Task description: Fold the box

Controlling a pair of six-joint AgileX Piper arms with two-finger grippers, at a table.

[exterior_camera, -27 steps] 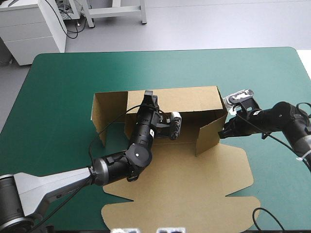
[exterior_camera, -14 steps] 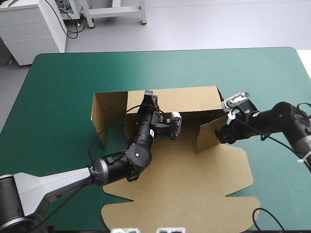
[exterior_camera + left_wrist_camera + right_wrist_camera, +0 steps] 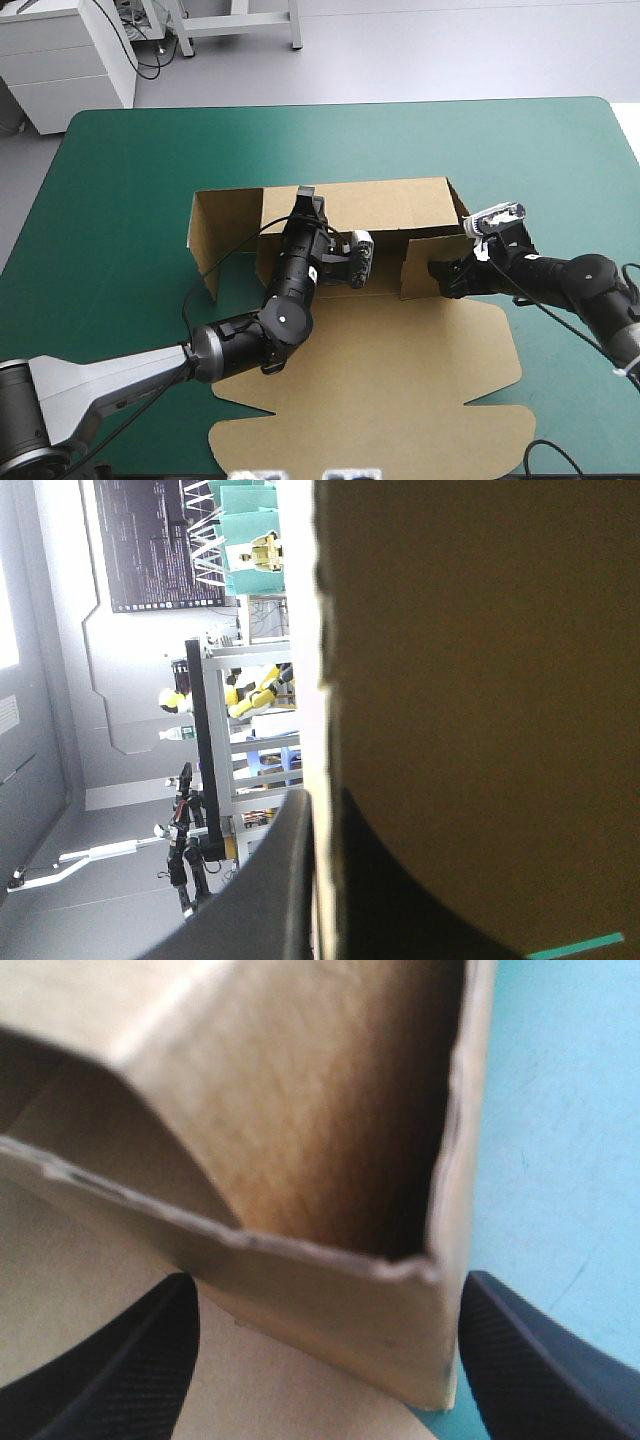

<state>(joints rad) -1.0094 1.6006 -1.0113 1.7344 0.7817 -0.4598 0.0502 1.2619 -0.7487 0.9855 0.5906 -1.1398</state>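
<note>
- At the tabletop's point(image 3: 130, 160) middle sits the box point(image 3: 400, 360), back wall point(image 3: 390, 205) raised, front panels lying flat.
- The left hand point(image 3: 306, 197) pinches the top edge of that wall, with board between its fingers.
- The right hand point(image 3: 440, 272), fingers spread around the right flap's point(image 3: 420, 268) corner, has pushed inward since just before.
- The flap has swung toward the back wall, so this end looks nearly ready for tucking.

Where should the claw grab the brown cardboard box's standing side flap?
Grip the upright flap of the brown cardboard box at its top corner, from outside: the thin board stands on edge, and the open right claw straddles it.
</note>
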